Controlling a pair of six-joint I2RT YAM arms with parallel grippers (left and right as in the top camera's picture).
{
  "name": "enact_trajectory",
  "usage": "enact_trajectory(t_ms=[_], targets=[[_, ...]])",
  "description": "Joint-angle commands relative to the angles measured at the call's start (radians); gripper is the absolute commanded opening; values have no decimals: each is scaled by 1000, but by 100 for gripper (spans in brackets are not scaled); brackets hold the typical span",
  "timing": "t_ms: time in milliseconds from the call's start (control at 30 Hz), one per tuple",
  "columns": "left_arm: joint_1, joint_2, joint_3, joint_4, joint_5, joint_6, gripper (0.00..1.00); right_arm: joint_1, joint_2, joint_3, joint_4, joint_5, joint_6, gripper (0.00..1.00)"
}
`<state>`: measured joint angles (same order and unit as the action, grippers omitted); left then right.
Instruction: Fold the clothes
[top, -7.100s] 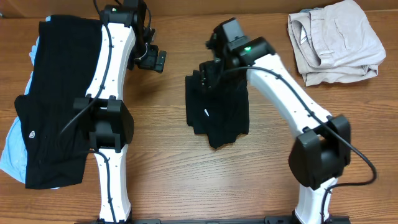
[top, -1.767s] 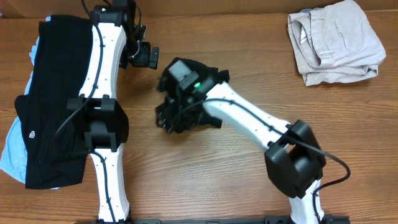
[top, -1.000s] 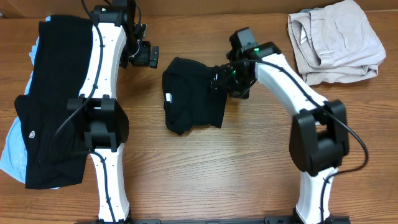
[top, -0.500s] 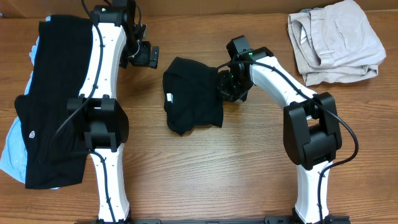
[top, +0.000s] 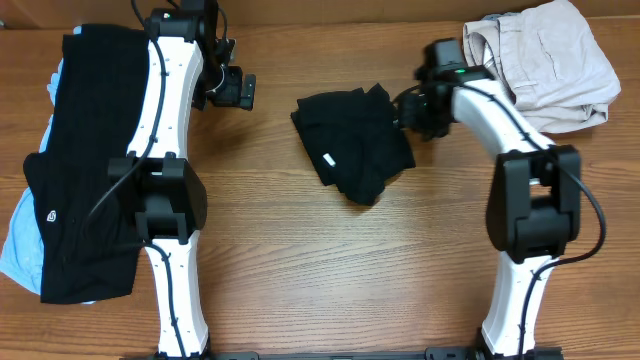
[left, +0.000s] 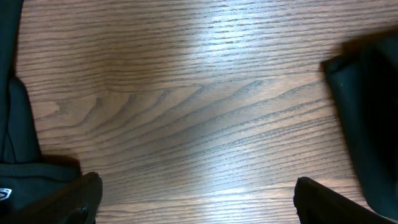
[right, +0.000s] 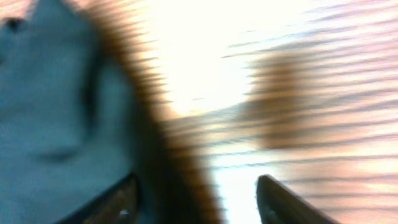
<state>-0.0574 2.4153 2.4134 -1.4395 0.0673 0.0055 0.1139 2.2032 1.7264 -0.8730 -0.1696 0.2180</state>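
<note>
Overhead, a crumpled black T-shirt (top: 355, 150) is seen lying on the bench (top: 330, 270) slightly above the middle of the frame, with a small white tag (top: 328, 161) turned up near its left part. The right fingers (top: 410, 112) are placed at the shirt's upper right edge, but from this height it cannot be told whether they are apart or closed. Beige trousers (top: 540, 65) are bunched in the upper right corner, just beside the right arm. A stack of black garments (top: 85, 160) is spread along the left edge, and a pale blue garment (top: 20, 240) shows from under it at the lower left. The left fingers (top: 238, 92) are held over bare wood between that stack and the shirt.

From the left wrist view the spread is made plain: both finger tips (left: 74, 199) are seen in the lower corners, wide apart, with only wood grain between them. Black cloth is caught at the left and right edges of that frame.

The right wrist view is heavily blurred. Two finger tips (right: 280, 202) are made out at the bottom, apart, with bright wood between them. Dark cloth (right: 56, 112) fills the left side and seems to lie against the left tip, though contact cannot be confirmed.
</note>
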Motion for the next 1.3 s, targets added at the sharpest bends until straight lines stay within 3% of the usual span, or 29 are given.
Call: enact_trajectory(t_ms=[0,133,300,500,633,867,1267], targets=[[-1,-1,-4,1,3,-2,100,-25,0,103,-39,26,-71,69],[-1,-1,-4,14,2,-2,100,-9,-35,259,-166,-21,-125,71],[0,-1,-4,35,2,-2,100,139,-55,382,-303,-10,-198,74],[2,1,-4,58,-12,-2,100,334,-45,316,-267,130,-200,80],[12,1,-4,60,-46,-3,100,437,-43,229,-180,219,-192,100],[56,1,-4,66,-41,-22,100,509,-26,109,-47,327,-193,100],[79,1,-4,67,-40,-29,100,507,110,97,-71,333,-248,100]])
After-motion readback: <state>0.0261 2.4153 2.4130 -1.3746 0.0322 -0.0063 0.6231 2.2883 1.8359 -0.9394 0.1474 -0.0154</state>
